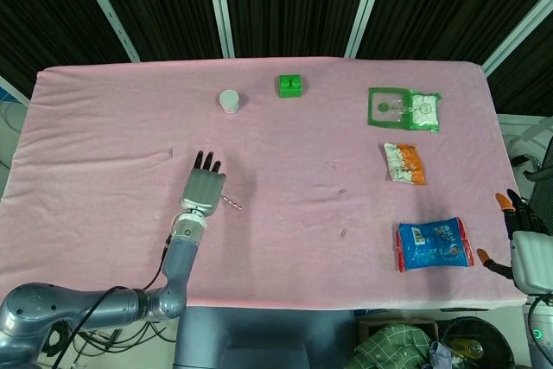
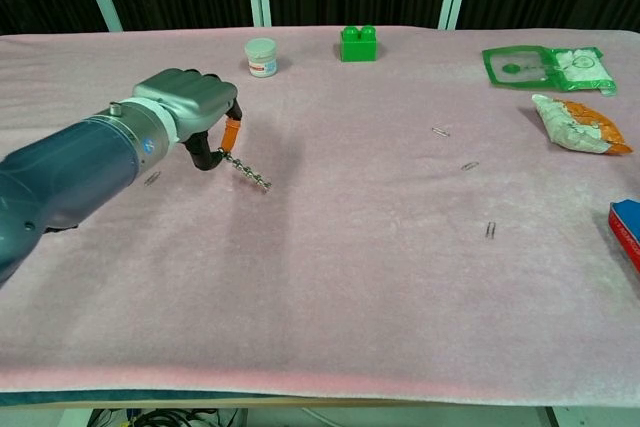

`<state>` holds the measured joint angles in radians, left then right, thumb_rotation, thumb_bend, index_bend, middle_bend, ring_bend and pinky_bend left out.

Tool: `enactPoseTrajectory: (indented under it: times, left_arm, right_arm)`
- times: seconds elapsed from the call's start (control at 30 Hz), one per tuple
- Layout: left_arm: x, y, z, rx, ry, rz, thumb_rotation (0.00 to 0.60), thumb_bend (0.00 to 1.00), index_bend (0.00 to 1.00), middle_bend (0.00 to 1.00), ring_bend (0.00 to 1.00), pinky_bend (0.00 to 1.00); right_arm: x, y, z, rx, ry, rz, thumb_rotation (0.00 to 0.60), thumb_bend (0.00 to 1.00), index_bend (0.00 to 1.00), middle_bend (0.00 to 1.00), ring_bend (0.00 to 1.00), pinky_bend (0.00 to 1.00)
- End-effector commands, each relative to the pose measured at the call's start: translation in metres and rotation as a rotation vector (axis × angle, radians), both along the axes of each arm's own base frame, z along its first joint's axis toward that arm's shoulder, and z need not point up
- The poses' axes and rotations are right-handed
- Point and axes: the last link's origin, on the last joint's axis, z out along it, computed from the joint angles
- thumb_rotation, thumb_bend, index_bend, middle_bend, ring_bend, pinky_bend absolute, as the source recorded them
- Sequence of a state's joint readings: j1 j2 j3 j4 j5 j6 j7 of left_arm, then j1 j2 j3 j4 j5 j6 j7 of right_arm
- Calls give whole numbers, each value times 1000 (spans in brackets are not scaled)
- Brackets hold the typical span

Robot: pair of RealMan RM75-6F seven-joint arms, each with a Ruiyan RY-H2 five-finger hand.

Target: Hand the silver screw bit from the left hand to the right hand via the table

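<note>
My left hand (image 1: pixel 204 189) (image 2: pixel 190 112) hovers over the left-middle of the pink table and pinches one end of the silver screw bit (image 2: pixel 247 172) (image 1: pixel 230 203). The bit slants down to the right, its free tip at or just above the cloth. My right hand (image 1: pixel 529 246) shows only in the head view, off the table's right edge near the front corner, with its fingers apart and nothing in it.
A white jar (image 1: pixel 229 100) and a green block (image 1: pixel 289 85) stand at the back. A green packet (image 1: pixel 403 110), an orange snack bag (image 1: pixel 404 162) and a blue pouch (image 1: pixel 434 244) lie on the right. Small clips (image 2: pixel 489 230) are scattered on the pink cloth (image 2: pixel 400 297).
</note>
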<state>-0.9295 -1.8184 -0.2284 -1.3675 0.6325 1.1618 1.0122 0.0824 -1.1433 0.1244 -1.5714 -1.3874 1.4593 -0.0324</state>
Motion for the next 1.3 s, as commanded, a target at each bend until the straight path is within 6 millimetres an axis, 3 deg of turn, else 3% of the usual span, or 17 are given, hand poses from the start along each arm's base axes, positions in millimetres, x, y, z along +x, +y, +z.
enactPoseTrajectory:
  times: [0.03, 0.4, 0.77, 1.1, 1.3]
  left_arm:
    - [-7, 0, 13, 18, 27, -10, 600, 439, 581, 200, 0, 0]
    - [-20, -2, 53, 58, 48, -33, 600, 439, 581, 200, 0, 0]
    - [-62, 3, 88, 144, 303, -90, 600, 439, 578, 201, 0, 0]
    - [-84, 8, 84, 117, 333, -76, 600, 439, 579, 200, 0, 0]
    - [-83, 9, 76, 106, 318, -87, 600, 439, 578, 200, 0, 0]
  right_arm:
    - [0, 0, 0, -1, 0, 1, 600, 117, 0, 0, 98, 216]
    - [1, 0, 0, 0, 2, 0, 600, 117, 0, 0, 98, 216]
    - [0, 1, 1, -9, 2, -3, 600, 116, 0, 0, 98, 216]
    - [0, 1, 2, -12, 6, -8, 600, 117, 0, 0, 98, 216]
    - [-1, 1, 3, -17, 4, -9, 600, 116, 0, 0, 98, 216]
